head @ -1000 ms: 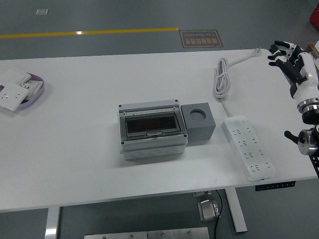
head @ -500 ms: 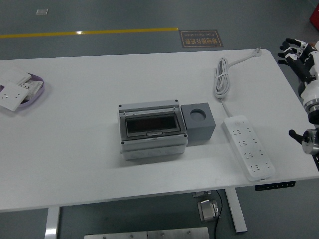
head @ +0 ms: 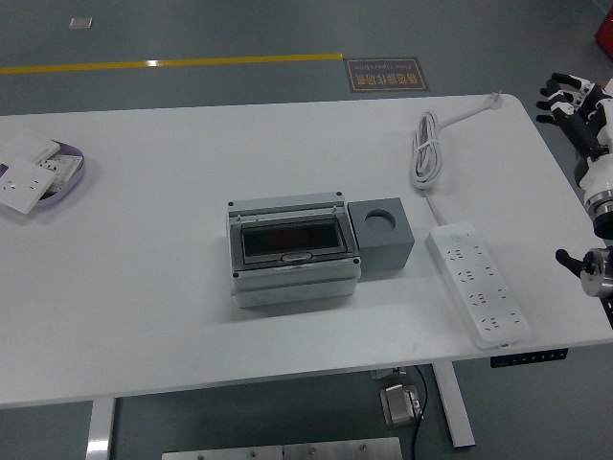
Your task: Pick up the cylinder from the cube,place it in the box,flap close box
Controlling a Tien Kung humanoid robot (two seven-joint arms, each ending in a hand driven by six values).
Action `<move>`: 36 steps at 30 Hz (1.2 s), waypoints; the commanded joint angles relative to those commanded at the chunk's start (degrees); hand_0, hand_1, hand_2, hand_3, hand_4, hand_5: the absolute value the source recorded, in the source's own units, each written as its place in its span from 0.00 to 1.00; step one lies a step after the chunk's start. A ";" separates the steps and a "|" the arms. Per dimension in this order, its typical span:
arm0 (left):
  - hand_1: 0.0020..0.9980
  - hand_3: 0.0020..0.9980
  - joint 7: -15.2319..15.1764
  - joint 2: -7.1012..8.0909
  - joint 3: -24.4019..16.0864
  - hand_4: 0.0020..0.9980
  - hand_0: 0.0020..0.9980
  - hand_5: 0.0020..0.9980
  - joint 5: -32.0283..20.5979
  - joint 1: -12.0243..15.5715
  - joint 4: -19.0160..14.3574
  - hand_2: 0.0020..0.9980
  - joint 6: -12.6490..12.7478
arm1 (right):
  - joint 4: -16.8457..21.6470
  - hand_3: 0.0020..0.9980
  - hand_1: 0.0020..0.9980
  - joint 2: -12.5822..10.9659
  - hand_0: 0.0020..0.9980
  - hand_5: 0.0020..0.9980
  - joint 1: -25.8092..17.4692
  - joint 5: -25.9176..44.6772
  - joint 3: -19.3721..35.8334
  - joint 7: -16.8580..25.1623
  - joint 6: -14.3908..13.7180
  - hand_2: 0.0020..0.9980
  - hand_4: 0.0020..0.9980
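Observation:
A grey box (head: pixel 293 253) with a dark see-through flap, shut flat, stands at the middle of the white table (head: pixel 172 287). A dark grey cube (head: pixel 380 234) touches its right side. The round hole (head: pixel 380 219) in the cube's top holds nothing I can make out. No cylinder is in view. My right hand (head: pixel 575 98) is off the table's right edge at the far right, fingers spread and empty. My left arm is out of view.
A white power strip (head: pixel 477 295) lies right of the cube, its coiled cable (head: pixel 427 146) running to the far right corner. A purple tray (head: pixel 75 178) with several white switch plates sits at the left edge.
My right hand has moved right, away from the table's far right corner to beyond its edge. Nothing on the table has moved.

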 joint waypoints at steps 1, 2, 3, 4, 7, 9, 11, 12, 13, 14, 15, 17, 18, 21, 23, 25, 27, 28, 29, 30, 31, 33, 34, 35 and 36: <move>0.65 0.67 0.00 0.01 0.01 0.72 0.63 0.25 -0.01 -0.01 0.00 0.63 0.00 | -0.02 0.65 0.59 0.00 0.57 0.36 0.00 0.02 0.00 0.02 -0.01 0.61 0.67; 0.65 0.67 0.00 0.03 -0.02 0.72 0.63 0.25 0.03 -0.02 0.01 0.63 0.00 | -0.05 0.65 0.59 0.00 0.57 0.36 0.00 0.07 0.01 0.06 -0.02 0.61 0.67; 0.65 0.67 0.00 0.04 -0.03 0.72 0.63 0.25 0.04 -0.03 0.01 0.63 0.00 | -0.09 0.65 0.59 0.01 0.57 0.36 0.00 0.12 0.02 0.10 -0.04 0.61 0.67; 0.65 0.67 0.00 0.05 -0.02 0.72 0.63 0.25 0.03 -0.05 0.02 0.63 0.00 | -0.12 0.65 0.59 0.02 0.57 0.36 0.00 0.16 0.03 0.14 -0.05 0.61 0.67; 0.65 0.67 0.01 0.06 -0.01 0.72 0.63 0.25 0.10 -0.09 0.02 0.63 -0.01 | -0.20 0.65 0.59 0.02 0.57 0.36 0.05 0.28 0.07 0.26 -0.11 0.61 0.67; 0.65 0.67 0.03 0.06 -0.01 0.72 0.63 0.25 0.16 -0.10 0.01 0.63 -0.02 | -0.27 0.65 0.59 -0.03 0.57 0.35 0.03 0.39 0.15 0.38 -0.21 0.61 0.67; 0.65 0.67 0.06 0.07 0.05 0.72 0.63 0.25 0.14 -0.07 0.02 0.63 -0.03 | -0.32 0.65 0.59 -0.07 0.57 0.35 -0.05 0.54 0.26 0.51 -0.33 0.61 0.67; 0.65 0.67 0.07 0.09 0.10 0.72 0.63 0.25 0.11 -0.06 0.01 0.63 -0.03 | -0.34 0.65 0.59 -0.09 0.57 0.35 -0.09 0.61 0.32 0.58 -0.39 0.61 0.67; 0.65 0.67 0.09 0.10 0.23 0.72 0.63 0.25 0.00 -0.04 0.02 0.63 -0.04 | -0.35 0.65 0.59 -0.10 0.57 0.35 -0.13 0.66 0.38 0.64 -0.44 0.61 0.67; 0.65 0.67 0.10 0.12 0.31 0.72 0.63 0.25 -0.06 -0.01 0.02 0.63 -0.04 | -0.36 0.65 0.59 -0.11 0.56 0.34 -0.16 0.72 0.42 0.71 -0.51 0.61 0.66; 0.65 0.67 0.11 0.13 0.43 0.72 0.63 0.25 -0.15 0.01 0.03 0.63 -0.05 | -0.38 0.65 0.59 -0.11 0.56 0.34 -0.16 0.75 0.44 0.78 -0.56 0.61 0.66; 0.65 0.67 0.14 0.14 0.54 0.72 0.63 0.25 -0.23 0.03 0.04 0.63 -0.07 | -0.42 0.65 0.59 -0.10 0.56 0.34 -0.15 0.80 0.46 0.87 -0.64 0.61 0.66; 0.65 0.67 0.15 0.14 0.55 0.72 0.63 0.25 -0.23 0.03 0.04 0.63 -0.08 | -0.43 0.65 0.59 -0.10 0.56 0.34 -0.16 0.82 0.50 0.93 -0.67 0.61 0.66; 0.65 0.67 0.17 0.09 0.61 0.72 0.63 0.25 -0.21 -0.02 0.03 0.63 -0.12 | -0.51 0.65 0.59 -0.11 0.56 0.34 -0.14 0.98 0.63 1.16 -0.82 0.61 0.66; 0.65 0.67 0.18 0.08 0.70 0.72 0.63 0.25 -0.22 -0.05 0.02 0.63 -0.14 | -0.52 0.65 0.59 -0.13 0.56 0.34 -0.12 1.07 0.67 1.29 -0.88 0.61 0.66; 0.65 0.67 0.17 0.13 0.84 0.72 0.63 0.25 -0.29 -0.10 0.02 0.63 -0.13 | -0.55 0.65 0.59 -0.19 0.56 0.34 -0.10 1.16 0.70 1.41 -0.96 0.61 0.66; 0.65 0.67 0.17 0.22 1.04 0.72 0.63 0.25 -0.41 -0.14 0.01 0.63 -0.11 | -0.58 0.65 0.59 -0.26 0.56 0.34 -0.10 1.25 0.70 1.50 -1.03 0.61 0.66; 0.65 0.67 0.16 0.26 1.11 0.72 0.63 0.25 -0.45 -0.15 0.01 0.63 -0.10 | -0.59 0.65 0.59 -0.29 0.56 0.34 -0.10 1.28 0.70 1.52 -1.05 0.61 0.66; 0.65 0.67 0.16 0.29 1.14 0.72 0.63 0.25 -0.45 -0.15 0.00 0.63 -0.10 | -0.58 0.65 0.59 -0.32 0.56 0.34 -0.10 1.30 0.70 1.55 -1.07 0.61 0.66; 0.65 0.67 0.16 0.31 1.20 0.72 0.63 0.25 -0.48 -0.15 -0.01 0.63 -0.09 | -0.58 0.65 0.59 -0.36 0.56 0.34 -0.09 1.31 0.70 1.56 -1.08 0.61 0.66; 0.65 0.67 0.16 0.32 1.24 0.72 0.63 0.25 -0.47 -0.16 -0.03 0.63 -0.08 | -0.57 0.65 0.59 -0.40 0.56 0.34 -0.09 1.33 0.70 1.58 -1.11 0.61 0.66; 0.65 0.67 0.17 0.33 1.30 0.72 0.63 0.25 -0.44 -0.18 -0.06 0.63 -0.08 | -0.57 0.65 0.59 -0.46 0.56 0.34 -0.10 1.37 0.71 1.63 -1.15 0.61 0.65; 0.65 0.67 0.17 0.33 1.32 0.72 0.63 0.25 -0.39 -0.22 -0.07 0.63 -0.08 | -0.57 0.65 0.59 -0.49 0.56 0.34 -0.09 1.38 0.71 1.65 -1.18 0.61 0.65; 0.65 0.67 0.18 0.34 1.34 0.72 0.63 0.25 -0.36 -0.24 -0.08 0.63 -0.09 | -0.58 0.65 0.59 -0.53 0.56 0.34 -0.08 1.39 0.71 1.66 -1.20 0.61 0.65; 0.65 0.67 0.18 0.35 1.39 0.72 0.63 0.25 -0.36 -0.28 -0.09 0.63 -0.09 | -0.58 0.65 0.59 -0.57 0.56 0.34 -0.06 1.40 0.70 1.67 -1.23 0.61 0.65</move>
